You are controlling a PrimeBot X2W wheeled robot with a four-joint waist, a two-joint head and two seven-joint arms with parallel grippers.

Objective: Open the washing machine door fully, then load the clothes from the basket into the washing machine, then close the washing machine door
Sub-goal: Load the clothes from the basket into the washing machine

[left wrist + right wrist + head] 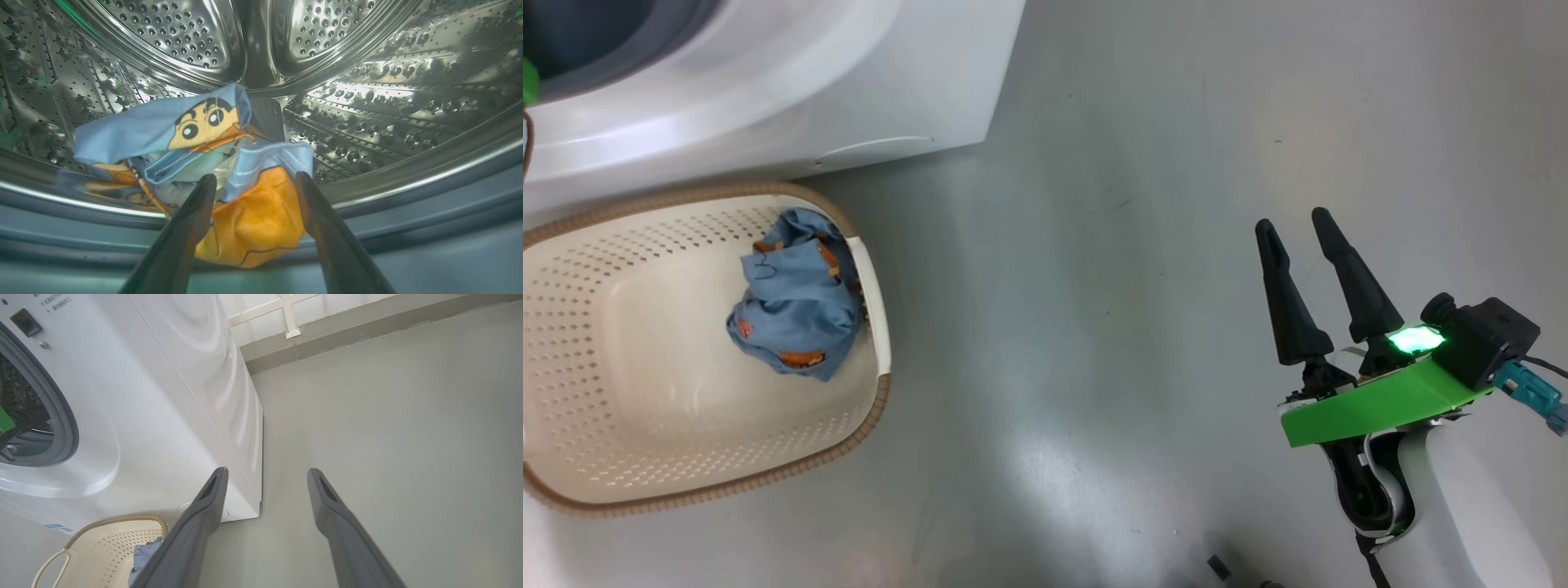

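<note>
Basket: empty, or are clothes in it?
Not empty: one blue bundle lies in the basket, against its right-hand wall in the head view.

Bright, even light sheens the grey floor (1094, 327), while hard glare streaks the dimmer steel drum (367, 102).

Clothes (796, 298) blue, orange figures — basket (572, 327) cream, perforated

No text can be read: the grey print on the washing machine (57, 301) and its blue label (54, 526) are too small.
</note>
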